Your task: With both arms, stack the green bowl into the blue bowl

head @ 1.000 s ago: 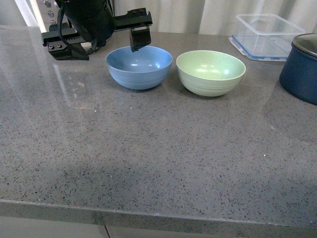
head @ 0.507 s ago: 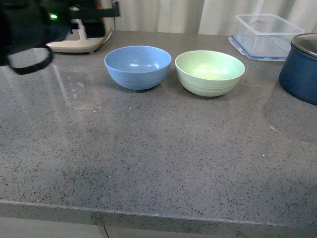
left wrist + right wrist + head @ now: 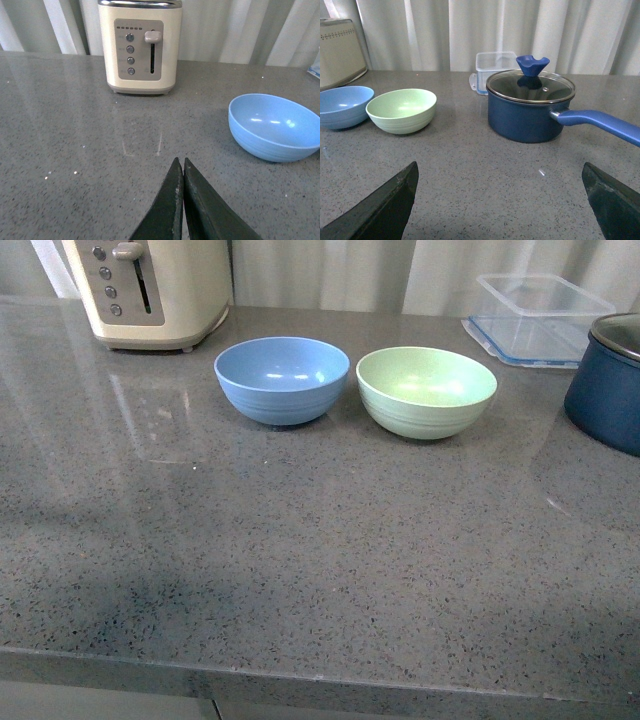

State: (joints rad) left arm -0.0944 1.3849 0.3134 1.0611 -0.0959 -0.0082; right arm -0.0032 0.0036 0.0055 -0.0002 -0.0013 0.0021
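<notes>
The blue bowl (image 3: 282,378) and the green bowl (image 3: 426,390) stand upright side by side on the grey counter, almost touching, both empty. Neither arm shows in the front view. In the left wrist view my left gripper (image 3: 180,161) is shut and empty above the counter, with the blue bowl (image 3: 276,126) off to one side and ahead. In the right wrist view my right gripper (image 3: 500,172) is wide open and empty above the counter. The green bowl (image 3: 402,110) and the blue bowl (image 3: 343,106) sit ahead of it, close together.
A cream toaster (image 3: 150,290) stands at the back left, also in the left wrist view (image 3: 141,46). A dark navy pot with glass lid and long handle (image 3: 530,112) sits at the right edge (image 3: 610,380). A clear plastic container (image 3: 535,312) stands behind it.
My left arm has drawn back from over the blue bowl to the left and out of the front view, uncovering the toaster. The bowls have not moved.
</notes>
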